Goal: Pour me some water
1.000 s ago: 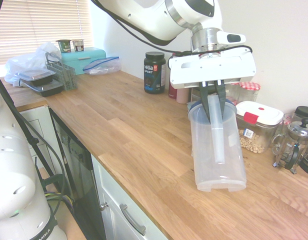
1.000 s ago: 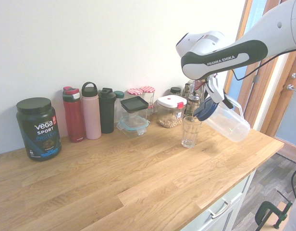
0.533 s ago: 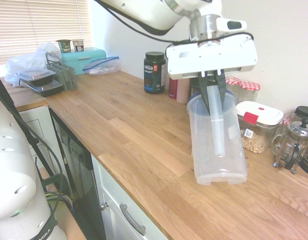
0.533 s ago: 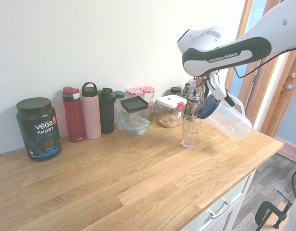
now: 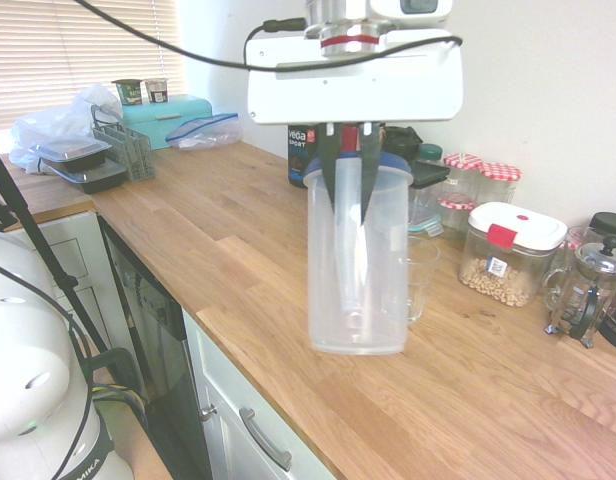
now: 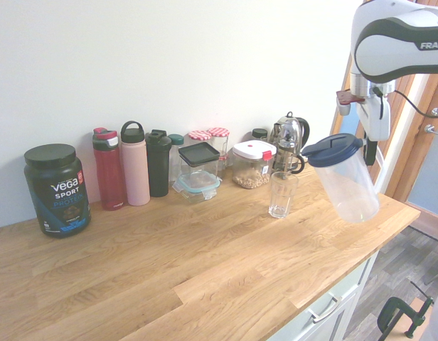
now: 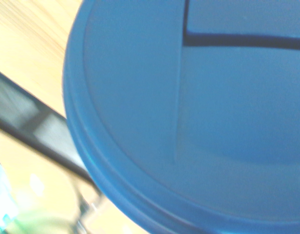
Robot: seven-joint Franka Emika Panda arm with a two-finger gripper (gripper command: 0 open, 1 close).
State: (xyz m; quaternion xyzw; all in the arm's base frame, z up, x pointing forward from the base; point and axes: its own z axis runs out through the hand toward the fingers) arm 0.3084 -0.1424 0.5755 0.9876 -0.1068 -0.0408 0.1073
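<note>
the gripper [image 5: 351, 160] has its jaws pinched on the handle of the clear plastic pitcher [image 5: 356, 265], which hangs directly beneath them, close to upright in the first exterior view and leaning only slightly in the second, its base lifted clear of the wooden countertop [image 5: 238, 260]. the blue lid [image 7: 189, 112] sits right under the jaws and fills the wrist view, so that camera shows nothing of the pitcher's inside. the drinking glass [image 6: 281, 194], the thing to be filled, stands on the countertop off to one side of the jaws and lower than them, near the pitcher but not under its lip; in the first exterior view it shows partly through the pitcher's wall. as a judgement of progress: the pitcher is in hand and carried above the worktop, yet it is not tipped over the glass at this moment, and no stream of water is visible. both pitcher and glass look clear, and i cannot tell from these views whether either holds water. if the glass is empty, the pour itself remains; if it has been filled, what is left is to set the pitcher down on the countertop and let go.
</note>
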